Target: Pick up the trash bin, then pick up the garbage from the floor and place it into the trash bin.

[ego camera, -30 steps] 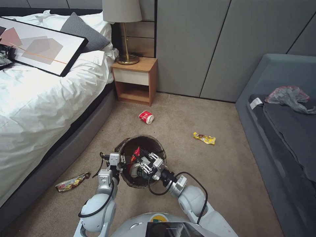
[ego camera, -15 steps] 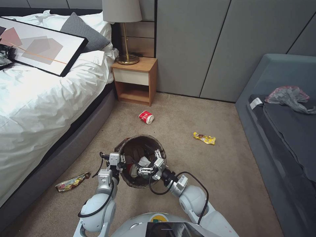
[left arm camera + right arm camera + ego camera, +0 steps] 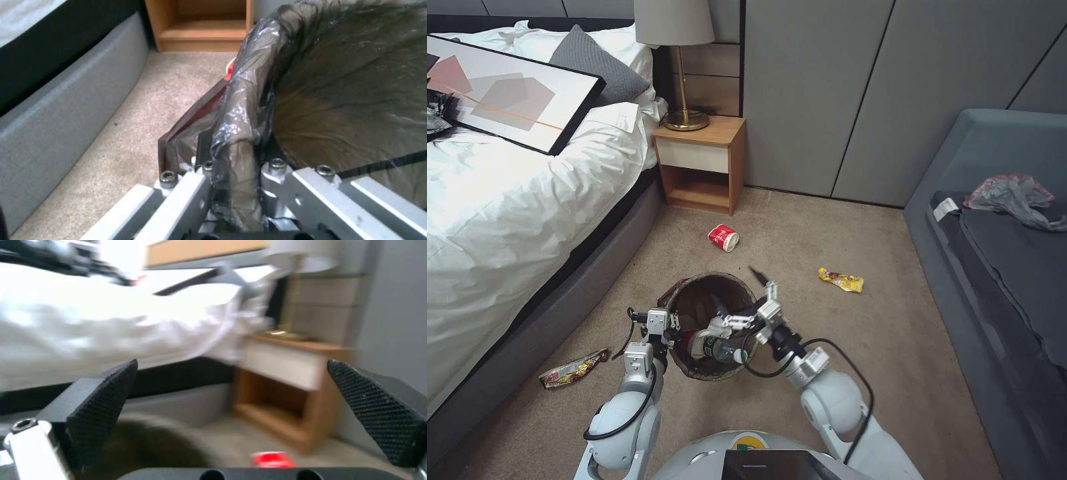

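Note:
The trash bin (image 3: 678,298), lined with a dark brown bag, hangs just above the carpet. My left gripper (image 3: 658,326) is shut on its near-left rim; the left wrist view shows the jaws (image 3: 236,186) pinching the bag-covered rim (image 3: 249,100). Inside the bin lie a green-label bottle (image 3: 718,349) and a white tissue (image 3: 718,327). My right gripper (image 3: 737,291) is open and empty over the bin's right rim, its pads (image 3: 104,400) wide apart. Garbage on the floor: a red-and-white cup (image 3: 723,237) (image 3: 272,459), a yellow wrapper (image 3: 841,280) and a wrapper (image 3: 572,369) by the bed.
A bed (image 3: 500,200) with a framed picture runs along the left. A wooden nightstand (image 3: 699,163) with a lamp stands ahead. A grey sofa (image 3: 1000,267) carrying a grey-pink plastic bag (image 3: 1014,197) fills the right. Open carpet lies between them.
My right gripper, down inside the bin a second ago, opened there and has lifted up and to the right over the rim. The bin and left gripper have stayed put.

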Controlling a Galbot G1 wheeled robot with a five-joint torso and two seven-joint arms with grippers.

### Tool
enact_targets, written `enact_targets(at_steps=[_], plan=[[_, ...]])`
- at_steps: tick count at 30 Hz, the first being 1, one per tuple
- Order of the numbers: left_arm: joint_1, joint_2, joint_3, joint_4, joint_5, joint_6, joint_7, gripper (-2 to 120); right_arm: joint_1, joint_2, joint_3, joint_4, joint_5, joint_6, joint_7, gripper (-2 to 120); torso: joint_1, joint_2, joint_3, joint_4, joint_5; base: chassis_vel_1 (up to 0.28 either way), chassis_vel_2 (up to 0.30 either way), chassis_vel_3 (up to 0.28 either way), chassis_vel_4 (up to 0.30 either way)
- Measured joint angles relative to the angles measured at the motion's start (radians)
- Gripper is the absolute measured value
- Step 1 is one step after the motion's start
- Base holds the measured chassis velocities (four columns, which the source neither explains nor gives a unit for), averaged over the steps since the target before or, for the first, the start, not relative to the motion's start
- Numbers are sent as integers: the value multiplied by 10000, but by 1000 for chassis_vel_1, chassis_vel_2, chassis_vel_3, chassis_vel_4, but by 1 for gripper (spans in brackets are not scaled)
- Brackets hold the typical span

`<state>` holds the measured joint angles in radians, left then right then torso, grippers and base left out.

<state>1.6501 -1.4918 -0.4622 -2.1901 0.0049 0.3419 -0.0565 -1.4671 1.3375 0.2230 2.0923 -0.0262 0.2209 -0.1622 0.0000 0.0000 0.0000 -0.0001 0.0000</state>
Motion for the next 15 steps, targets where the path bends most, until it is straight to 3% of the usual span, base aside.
enact_targets(at_steps=[7,15], plan=[[-26,31,-136,22,-60,-39,19,3,-1164,326,882,864,-432,-182,1626,100,0,0,0,-1,0,0,0,0,0],[-87,40,-244,17,-154,-47,27,3,-2106,947,1856,828,-877,316,2584,100,0,0,0,2,1,0,0,0,0]])
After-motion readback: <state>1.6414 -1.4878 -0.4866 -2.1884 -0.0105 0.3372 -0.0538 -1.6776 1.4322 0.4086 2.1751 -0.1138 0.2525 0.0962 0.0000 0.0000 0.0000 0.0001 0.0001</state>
